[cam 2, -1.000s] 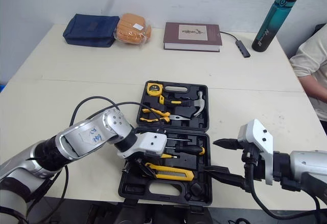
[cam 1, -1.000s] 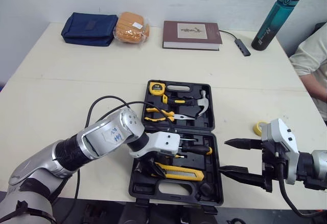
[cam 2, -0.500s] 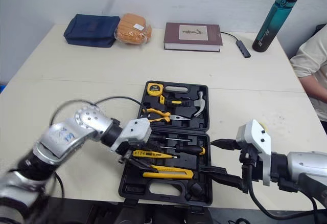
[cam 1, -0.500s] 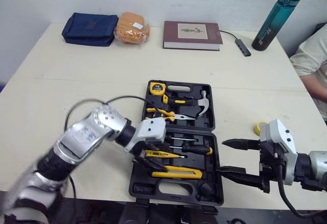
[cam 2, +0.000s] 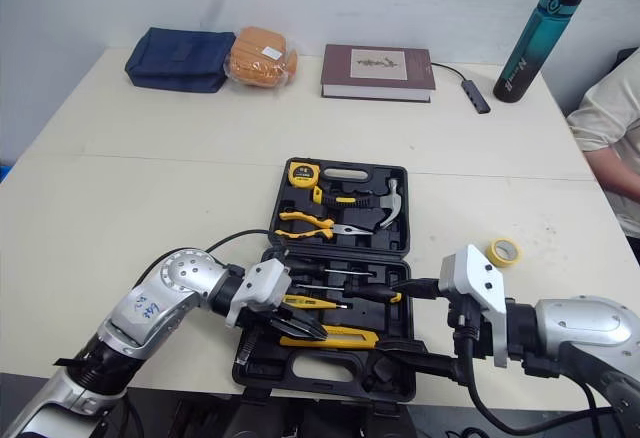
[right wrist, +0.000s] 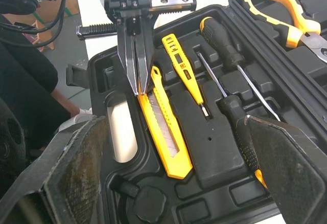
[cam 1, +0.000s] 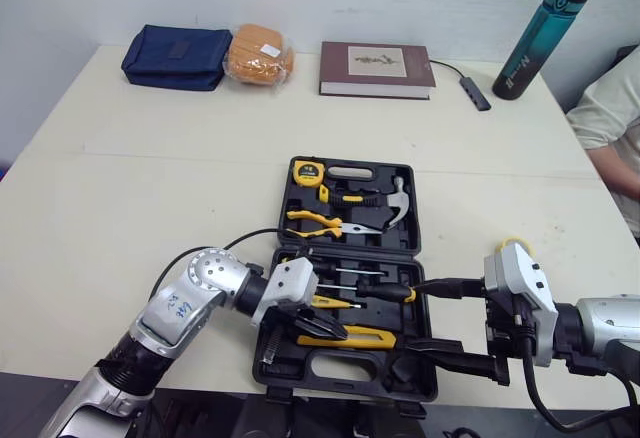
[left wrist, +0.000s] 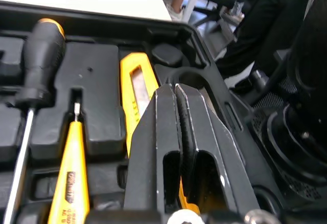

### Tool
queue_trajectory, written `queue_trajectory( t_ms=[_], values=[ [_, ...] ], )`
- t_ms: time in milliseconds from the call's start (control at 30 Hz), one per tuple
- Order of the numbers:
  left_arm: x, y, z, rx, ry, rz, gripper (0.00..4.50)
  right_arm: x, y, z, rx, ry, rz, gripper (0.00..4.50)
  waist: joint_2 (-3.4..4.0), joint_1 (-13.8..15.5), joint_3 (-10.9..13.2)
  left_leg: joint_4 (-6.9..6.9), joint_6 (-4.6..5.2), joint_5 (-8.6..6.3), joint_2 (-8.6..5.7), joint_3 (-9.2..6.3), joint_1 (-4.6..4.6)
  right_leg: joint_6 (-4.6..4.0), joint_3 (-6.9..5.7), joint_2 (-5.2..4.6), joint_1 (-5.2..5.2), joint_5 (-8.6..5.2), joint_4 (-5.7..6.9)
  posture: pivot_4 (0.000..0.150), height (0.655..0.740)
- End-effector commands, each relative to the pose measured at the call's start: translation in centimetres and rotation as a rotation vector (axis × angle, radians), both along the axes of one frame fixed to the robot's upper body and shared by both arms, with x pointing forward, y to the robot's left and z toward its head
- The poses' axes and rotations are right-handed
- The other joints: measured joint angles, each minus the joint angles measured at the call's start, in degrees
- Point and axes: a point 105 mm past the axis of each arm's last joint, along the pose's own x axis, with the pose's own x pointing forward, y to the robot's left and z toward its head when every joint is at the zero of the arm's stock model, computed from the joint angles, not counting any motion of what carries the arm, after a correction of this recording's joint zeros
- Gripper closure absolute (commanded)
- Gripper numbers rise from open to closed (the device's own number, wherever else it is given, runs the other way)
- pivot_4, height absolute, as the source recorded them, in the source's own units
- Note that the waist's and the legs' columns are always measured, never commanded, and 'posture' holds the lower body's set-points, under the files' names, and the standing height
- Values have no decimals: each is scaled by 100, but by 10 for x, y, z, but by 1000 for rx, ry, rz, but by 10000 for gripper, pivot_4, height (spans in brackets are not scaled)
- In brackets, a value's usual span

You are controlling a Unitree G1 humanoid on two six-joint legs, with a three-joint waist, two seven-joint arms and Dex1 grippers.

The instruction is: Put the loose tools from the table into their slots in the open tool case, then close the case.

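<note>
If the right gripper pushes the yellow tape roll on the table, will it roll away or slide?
The yellow tape roll lies flat, hole upward, so it would probably slide, not roll. It looks like a small hollow ring, so it is likely light and may skid easily on the smooth table. Tipped on edge, it might roll.

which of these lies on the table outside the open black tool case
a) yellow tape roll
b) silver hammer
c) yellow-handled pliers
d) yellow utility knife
a: the small yellow tape roll sits on the beige table just right of the black plastic tool case, while the other three lie in slots inside the case.
</note>
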Motion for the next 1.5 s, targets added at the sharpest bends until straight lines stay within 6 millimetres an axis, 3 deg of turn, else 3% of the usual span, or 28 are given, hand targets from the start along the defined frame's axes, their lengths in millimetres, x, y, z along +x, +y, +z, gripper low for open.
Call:
queue_trajectory(
  t_ms=[33, 267, 467, 667, 767, 867, 1033, 1133, 1200, 1400, 1500],
  values=[
    [3, 0, -9, 26, -11, 13, 44660, -2, 2, 3, 1, -18, 25, 0, 0, -4, 0, 0, 0, 0, 0, 0, 0, 0, 0, 0, 0, 0, 1, 1500, 7400],
    [-2, 3, -27, 131, 17, 3, 44660, -2, 1, 4, -4, -19, 27, 0, 1, -3, -1, 0, 0, 0, 0, 0, 1, 0, 0, 0, 1, 0, 1, 1500, 7400],
    [6, 27, -76, 420, -51, 27, 44660, -2, 0, -1, -25, -14, 25, 0, 22, -11, -33, -6, 6, -5, 1, -8, 43, 0, -10, 0, 53, 0, -20, 1500, 7400],
    [3, 27, -78, 423, -78, -17, 44660, 2, -3, 0, -22, -21, 3, 0, 83, -47, -115, -23, 34, -38, 7, -11, 105, -5, -4, -1, 117, -3, -44, 1500, 7400],
    [5, 16, -65, 319, -92, -24, 44660, 3, -5, -2, -28, -22, -10, 0, 100, -67, -125, -36, 38, -45, 8, -13, 122, -9, -3, -2, 133, -5, -52, 1500, 7400],
    [6, 11, -35, 155, -93, -6, 44660, 7, -10, 0, -29, -40, -52, 0, 102, -93, -121, -40, 37, -45, 8, -19, 121, -12, -6, -2, 132, -7, -57, 1500, 7400],
    [10, 30, 22, -64, -46, 106, 44660, 14, -34, 7, -26, -80, -195, 0, 85, -131, -92, -34, -2, -22, 8, -29, 76, -13, -9, -2, 82, -7, -43, 1500, 7400],
    [10, 58, 47, -113, 71, 221, 36776, 21, -64, 10, -44, -128, -343, 0, 86, -134, -85, -21, -9, -14, 8, -44, 34, -12, -24, -2, 53, -7, -35, 1500, 7400],
    [20, 82, 56, -136, 86, 372, 27785, 23, -93, 10, -66, -145, -456, 0, 89, -131, -82, -21, -8, -13, 5, -47, 36, -12, -25, -2, 60, -7, -37, 1500, 7400],
    [49, 183, 54, -64, -9, 844, 201, 20, -170, 10, -115, -162, -710, 0, 89, -139, -77, -23, 7, -20, 0, -46, 38, -11, -25, -4, 60, -6, -40, 1500, 7400],
    [51, 229, 46, 22, -58, 1005, 201, 16, -200, 6, -132, -162, -811, 0, 89, -144, -72, -31, 29, -32, 0, -44, 38, -12, -22, -5, 52, -7, -39, 1500, 7400]
  ],
)
